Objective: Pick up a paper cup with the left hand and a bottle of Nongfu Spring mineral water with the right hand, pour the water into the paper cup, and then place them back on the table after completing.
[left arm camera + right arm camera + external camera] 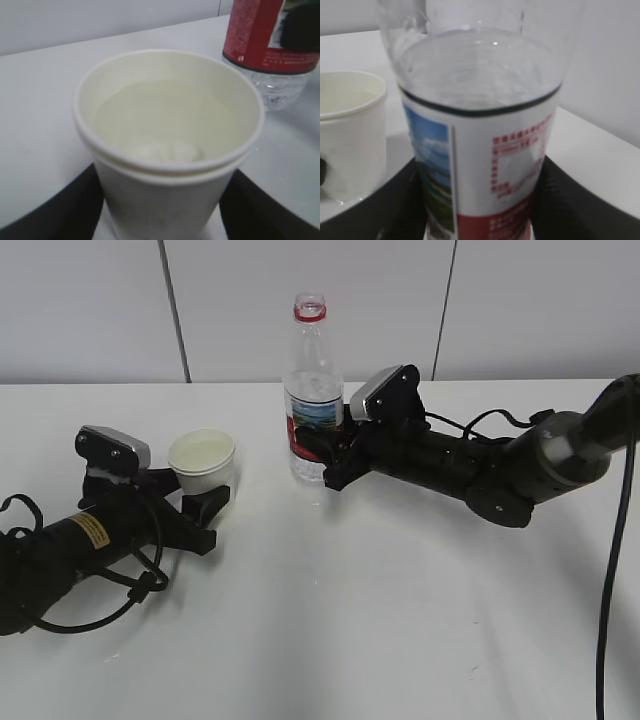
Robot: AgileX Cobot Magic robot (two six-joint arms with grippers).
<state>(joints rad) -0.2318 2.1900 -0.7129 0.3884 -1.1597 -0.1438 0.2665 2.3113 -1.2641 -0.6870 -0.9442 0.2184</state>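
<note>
The paper cup is standing upright on the white worktop, left of centre, with the left pincer lying low around its base. In the left wrist view the cup is sitting between the two black fingers, which are flanking its lower wall; whether they are actually pressing it cannot be told. Clear liquid is showing inside the cup. The Nongfu Spring bottle is standing upright just right of the cup, apart from it, its cap off and a red ring showing at the neck. The right pincer is reaching in from the right at label height, and in the right wrist view its fingers are sitting on either side of the bottle, seemingly pinching it. Both arms are resting low, close to the worktop.
</note>
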